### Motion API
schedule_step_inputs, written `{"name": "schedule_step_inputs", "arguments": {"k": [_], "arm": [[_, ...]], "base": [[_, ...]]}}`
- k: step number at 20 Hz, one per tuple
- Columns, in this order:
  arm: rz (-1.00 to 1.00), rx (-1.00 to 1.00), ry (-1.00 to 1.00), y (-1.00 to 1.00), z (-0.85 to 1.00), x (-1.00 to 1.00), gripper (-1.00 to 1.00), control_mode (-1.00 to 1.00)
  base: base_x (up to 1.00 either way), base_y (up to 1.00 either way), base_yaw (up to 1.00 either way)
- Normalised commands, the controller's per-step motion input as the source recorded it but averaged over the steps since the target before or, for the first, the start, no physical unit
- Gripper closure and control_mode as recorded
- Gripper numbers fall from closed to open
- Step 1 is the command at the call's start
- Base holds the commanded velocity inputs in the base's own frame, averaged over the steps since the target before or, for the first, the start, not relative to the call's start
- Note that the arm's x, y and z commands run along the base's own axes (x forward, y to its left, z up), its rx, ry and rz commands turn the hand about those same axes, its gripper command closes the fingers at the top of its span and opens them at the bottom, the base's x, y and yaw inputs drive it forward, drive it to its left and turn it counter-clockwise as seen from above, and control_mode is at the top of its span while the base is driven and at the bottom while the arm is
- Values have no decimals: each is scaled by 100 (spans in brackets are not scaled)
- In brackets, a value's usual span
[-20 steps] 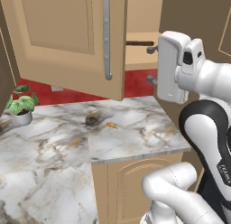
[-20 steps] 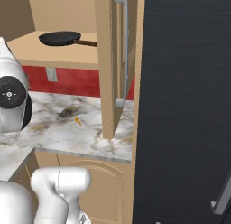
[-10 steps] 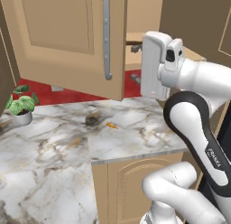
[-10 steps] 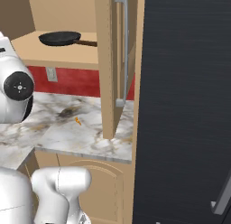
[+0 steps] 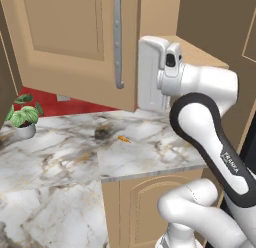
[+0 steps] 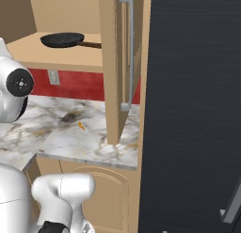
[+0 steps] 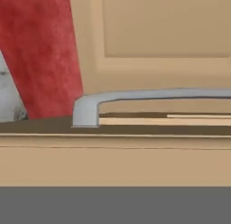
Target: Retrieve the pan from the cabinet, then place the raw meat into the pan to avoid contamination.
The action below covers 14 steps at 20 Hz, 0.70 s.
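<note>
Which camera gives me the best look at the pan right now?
The right base view: the pan sits whole on the cabinet shelf, handle pointing toward the open door. In the left base view, the door and arm stand in front of the shelf; the hand view faces a door handle.

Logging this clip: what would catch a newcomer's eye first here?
The black pan on the shelf of the open cabinet, above the red wall. Next, the white arm rising to the right of the cabinet door's silver bar handle. On the marble counter sit a small orange scrap and, far left, a potted plant.
</note>
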Motion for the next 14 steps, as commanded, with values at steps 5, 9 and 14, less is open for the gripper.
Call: {"name": "schedule_step_inputs", "arguments": {"k": [5, 9, 14], "arm": [[17, 0, 7, 54, 0, -15, -100, -100], [21, 0, 3, 73, -1, -32, -100, -100], [23, -1, 0, 85, -7, -30, -100, -100]], "base": [[0, 0, 0], [0, 0, 0], [0, 0, 0]]}}
